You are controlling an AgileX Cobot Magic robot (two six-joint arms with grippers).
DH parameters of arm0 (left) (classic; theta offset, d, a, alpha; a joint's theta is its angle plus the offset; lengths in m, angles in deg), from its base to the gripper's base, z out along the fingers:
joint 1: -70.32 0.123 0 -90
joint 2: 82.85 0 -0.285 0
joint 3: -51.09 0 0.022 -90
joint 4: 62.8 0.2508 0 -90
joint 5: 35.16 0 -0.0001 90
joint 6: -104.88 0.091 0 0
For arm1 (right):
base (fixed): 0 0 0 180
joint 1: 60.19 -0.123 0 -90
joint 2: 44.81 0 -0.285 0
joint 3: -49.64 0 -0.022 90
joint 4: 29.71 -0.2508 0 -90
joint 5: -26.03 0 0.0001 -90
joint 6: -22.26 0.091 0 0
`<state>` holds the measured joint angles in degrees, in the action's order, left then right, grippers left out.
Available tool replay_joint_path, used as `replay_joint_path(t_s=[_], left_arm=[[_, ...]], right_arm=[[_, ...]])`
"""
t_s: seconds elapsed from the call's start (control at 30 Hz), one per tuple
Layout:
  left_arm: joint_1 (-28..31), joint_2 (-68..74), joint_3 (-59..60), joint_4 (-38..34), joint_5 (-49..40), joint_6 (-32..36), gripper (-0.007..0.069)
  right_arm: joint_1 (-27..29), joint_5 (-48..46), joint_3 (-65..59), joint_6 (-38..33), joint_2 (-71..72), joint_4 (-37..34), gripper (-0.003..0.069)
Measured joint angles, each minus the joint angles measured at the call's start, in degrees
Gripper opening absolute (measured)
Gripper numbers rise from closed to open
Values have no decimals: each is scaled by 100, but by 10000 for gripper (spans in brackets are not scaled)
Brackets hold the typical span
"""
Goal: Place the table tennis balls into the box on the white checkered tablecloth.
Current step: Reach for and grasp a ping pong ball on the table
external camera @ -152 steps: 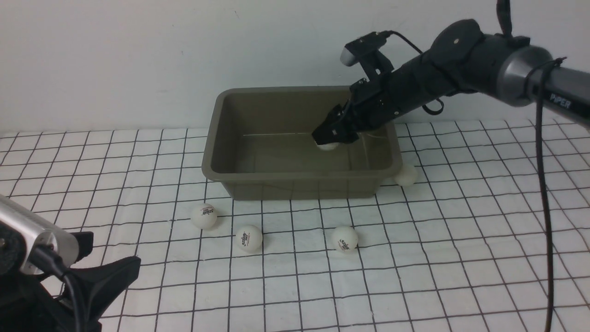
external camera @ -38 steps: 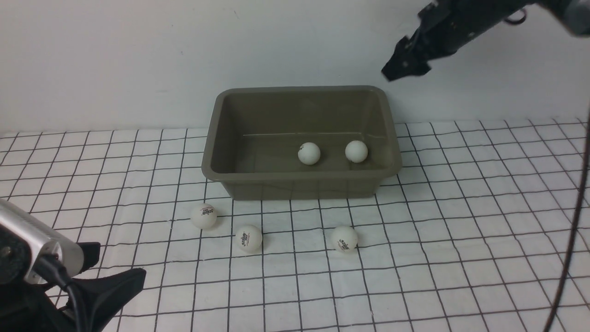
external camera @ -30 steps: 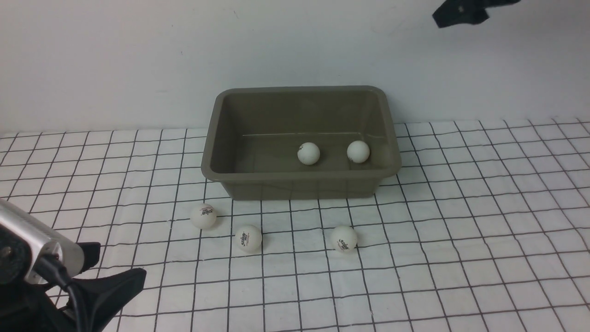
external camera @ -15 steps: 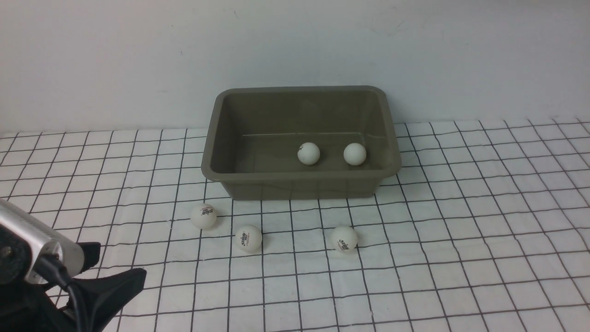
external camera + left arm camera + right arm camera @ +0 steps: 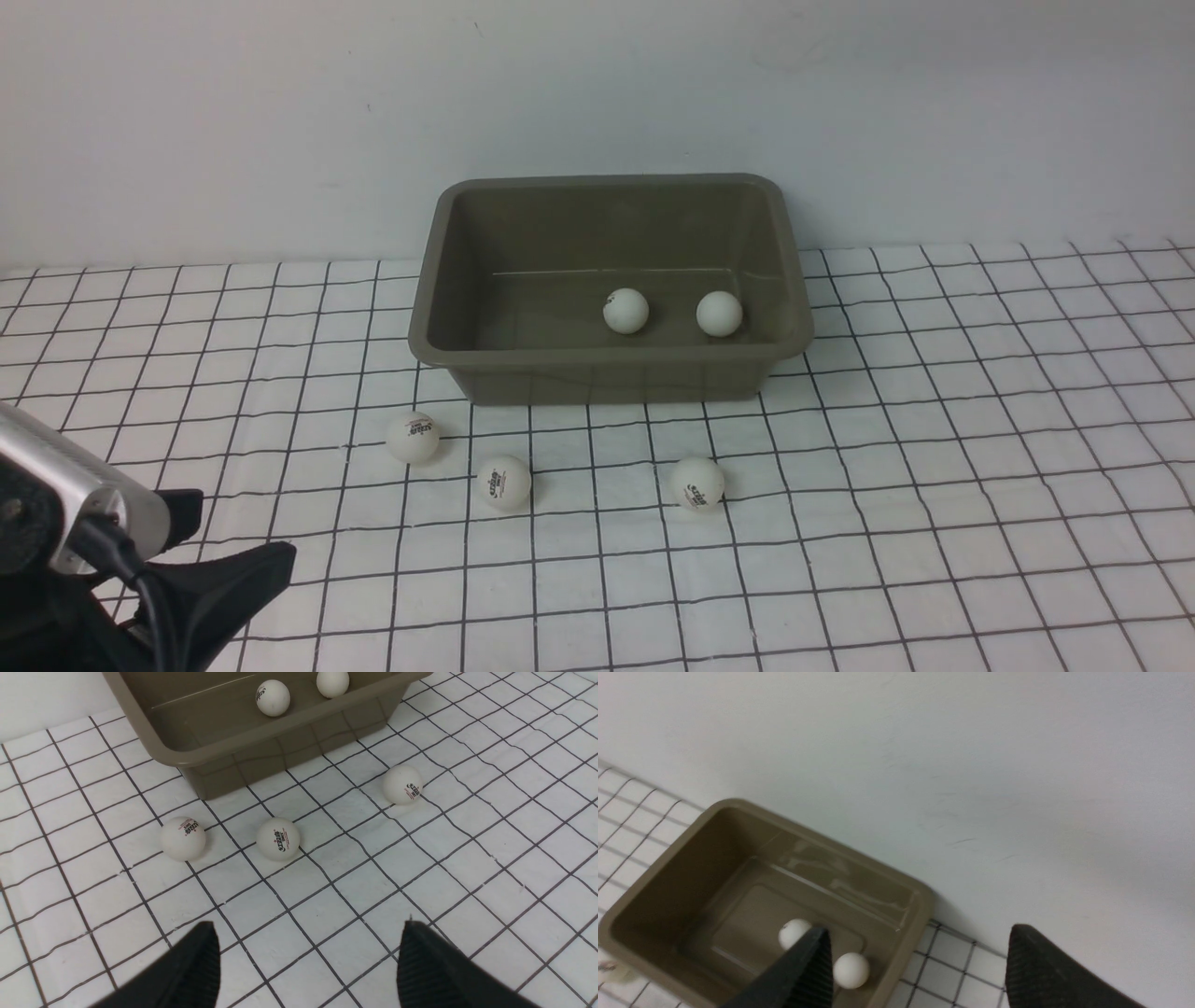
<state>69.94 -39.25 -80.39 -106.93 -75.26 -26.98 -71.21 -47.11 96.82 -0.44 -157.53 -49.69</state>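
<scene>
Two jaws of the left gripper stand spread wide with nothing between them, holding nothing. It hangs well above the white checkered tablecloth, well out from the box's near-left corner, on the camera side

Three of the five table tennis balls lie loose on the cloth in front of the box, none touching it or each other:
- left ball: near the box's front-left corner, closest to the near side of the three, logo on top
- middle ball: a bit further out, in front of the left half of the near side, logo facing the camera
- right ball: about as far out as the middle ball, in front of the right half of the near side, logo facing the camera

The box stands upright on the cloth, top open, its back close to the white wall

Two balls sit on the box floor, in its right half, side by side but apart:
- logo ball: nearer the box's middle, small dark mark at upper left
- plain ball: nearer the box's right side

The right gripper is outside the front view. Its wrist camera looks down on the box from high above, jaws wide apart and empty. One of its fingers covers part of the logo ball in that view
</scene>
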Motion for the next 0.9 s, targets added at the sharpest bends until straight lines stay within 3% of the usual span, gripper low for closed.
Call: replay_joint_path(t_s=[0.13,0.33,0.43,0.6,0.73,0.9], left_arm=[[0,0,0,0,-5,0,461],[0,0,0,0,-5,0,461],[0,0,0,0,-5,0,461],[0,0,0,0,-32,0,461],[0,0,0,0,-154,0,461],[0,0,0,0,-175,0,461]], right_arm=[[-252,7,-635,24,0,117,431],[-300,45,-1961,196,364,1259,430],[-293,63,-2609,243,674,1428,430],[-293,130,-3705,-77,921,440,430],[-293,370,-4521,-729,925,-299,430],[-293,858,-5013,-1311,878,-738,430]])
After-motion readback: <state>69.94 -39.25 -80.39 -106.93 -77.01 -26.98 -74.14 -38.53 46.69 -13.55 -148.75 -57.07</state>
